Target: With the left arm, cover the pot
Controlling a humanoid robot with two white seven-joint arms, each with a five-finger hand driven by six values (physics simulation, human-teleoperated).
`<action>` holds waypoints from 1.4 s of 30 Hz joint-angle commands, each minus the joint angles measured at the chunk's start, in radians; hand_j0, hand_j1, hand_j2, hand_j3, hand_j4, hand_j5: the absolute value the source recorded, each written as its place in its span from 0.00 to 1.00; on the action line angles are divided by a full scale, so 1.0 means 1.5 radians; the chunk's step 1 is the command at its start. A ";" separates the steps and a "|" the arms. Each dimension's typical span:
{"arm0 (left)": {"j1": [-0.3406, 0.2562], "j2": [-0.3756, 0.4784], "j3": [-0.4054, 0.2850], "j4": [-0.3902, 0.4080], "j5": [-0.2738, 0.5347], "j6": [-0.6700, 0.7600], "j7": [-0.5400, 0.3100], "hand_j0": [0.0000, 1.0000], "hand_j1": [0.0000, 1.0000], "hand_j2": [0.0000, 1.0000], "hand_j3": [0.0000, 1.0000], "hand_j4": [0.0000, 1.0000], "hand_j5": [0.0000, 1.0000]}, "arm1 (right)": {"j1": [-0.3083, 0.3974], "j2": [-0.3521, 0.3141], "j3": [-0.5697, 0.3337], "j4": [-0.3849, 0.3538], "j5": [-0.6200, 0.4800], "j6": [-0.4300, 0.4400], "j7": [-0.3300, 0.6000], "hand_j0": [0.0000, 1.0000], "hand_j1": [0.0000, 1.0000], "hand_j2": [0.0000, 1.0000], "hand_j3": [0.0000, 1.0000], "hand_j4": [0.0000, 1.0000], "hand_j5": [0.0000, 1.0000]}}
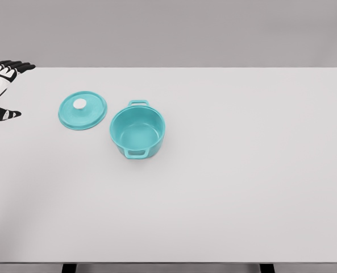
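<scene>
Pot (137, 132) uncovered, lid (83, 110) beside (no writing); left robot hand (2, 91) spread.

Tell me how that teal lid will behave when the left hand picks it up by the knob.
The lid looks rigid, so it probably won't flex. Its white knob is small and smooth-looking, so fingers may slip. It lies flat on the table beside the pot, so a push would likely slide it, not roll it.

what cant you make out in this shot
- Left hand, head view: cut by the left edge; wrist and arm out of frame.
- Right arm: not in view.
- Pot: near inner wall hidden by its own rim.
- Lid: underside hidden against the table.
</scene>
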 commanded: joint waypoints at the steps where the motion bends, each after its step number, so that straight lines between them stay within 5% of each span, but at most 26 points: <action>1: 0.000 0.001 0.000 0.000 0.004 0.001 0.000 1.00 1.00 1.00 1.00 1.00 1.00 | 0.000 0.000 0.000 0.000 0.000 0.000 0.000 1.00 1.00 1.00 1.00 1.00 1.00; 5: 0.000 -0.001 -0.003 -0.001 0.004 0.001 0.000 1.00 1.00 1.00 1.00 1.00 1.00 | 0.000 0.000 0.000 0.001 0.000 0.000 0.000 1.00 1.00 1.00 1.00 1.00 1.00; 9: -0.032 -0.002 -0.088 0.017 -0.005 0.001 -0.007 1.00 1.00 1.00 1.00 1.00 1.00 | 0.000 0.000 0.000 0.001 0.000 0.000 0.000 1.00 1.00 1.00 1.00 1.00 1.00; 14: -0.105 -0.002 -0.143 0.084 -0.033 0.001 -0.184 1.00 1.00 1.00 1.00 1.00 1.00 | 0.000 0.000 0.000 0.000 0.000 0.000 0.000 1.00 1.00 1.00 1.00 1.00 1.00; 23: -0.245 -0.010 -0.263 0.181 -0.026 0.001 -0.184 0.88 0.88 0.88 0.88 0.88 0.88 | 0.000 0.000 0.000 0.001 0.000 0.000 0.000 1.00 1.00 1.00 1.00 1.00 1.00; 26: -0.261 -0.028 -0.272 0.207 -0.027 0.001 -0.184 0.78 0.78 0.78 0.78 0.78 0.78 | 0.000 0.000 0.000 0.000 0.000 0.000 0.000 1.00 1.00 1.00 1.00 1.00 1.00; 42: -0.300 -0.064 -0.301 0.288 -0.027 0.001 -0.184 0.79 0.79 0.79 0.79 0.79 0.79 | 0.000 0.000 0.000 0.000 0.000 0.000 0.000 1.00 1.00 1.00 1.00 1.00 1.00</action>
